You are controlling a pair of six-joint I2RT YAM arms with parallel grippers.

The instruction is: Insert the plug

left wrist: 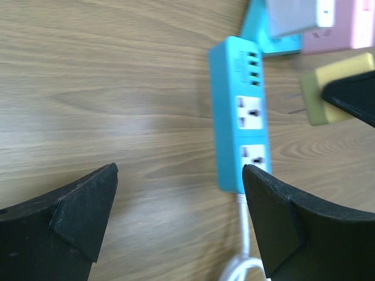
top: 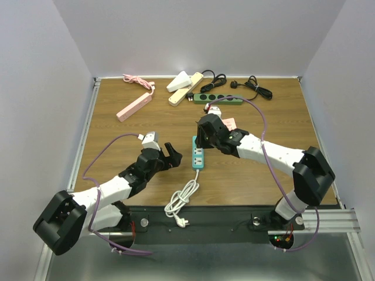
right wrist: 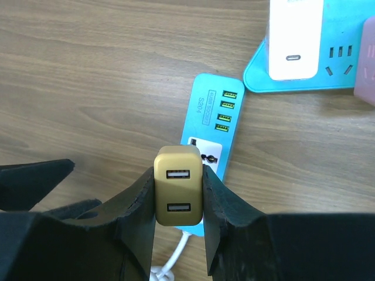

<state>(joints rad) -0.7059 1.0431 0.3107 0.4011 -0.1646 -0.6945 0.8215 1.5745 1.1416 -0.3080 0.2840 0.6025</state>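
1. We see the small mustard-yellow block-shaped charger plug (right wrist: 179, 193) pinched between the right jaws. They press on its two flat sides, and its face with two USB ports turns toward the wrist camera.
2. In the left wrist view the same plug (left wrist: 331, 96) shows two thin metal prongs that point toward the light-blue plastic power strip (left wrist: 240, 117). A gap of bare wood shows between prongs and strip, so the plug sits in no socket.
3. In the right wrist view the plug covers part of the nearest white socket face of the strip (right wrist: 214, 126). Four USB ports lie in a row beyond it.
4. The strip (top: 198, 153) lies flat on the brown wooden counter (top: 117, 132) between the two arms. Its white cable (top: 183, 202) loops toward the near edge.
5. The left jaws are spread wide and hold nothing. They sit low over the counter just left of the strip. In the left wrist view one tip overlaps the strip's cable end, and we cannot tell whether it touches.
6. Past the strip's USB end sits a triangular blue socket block (right wrist: 337, 73) carrying a white adapter (right wrist: 296, 35), with a pink block (right wrist: 368, 58) just beside it.
7. Along the far edge lie a pink power strip (top: 134, 107) and a green one (top: 218, 99), well apart from both jaws.
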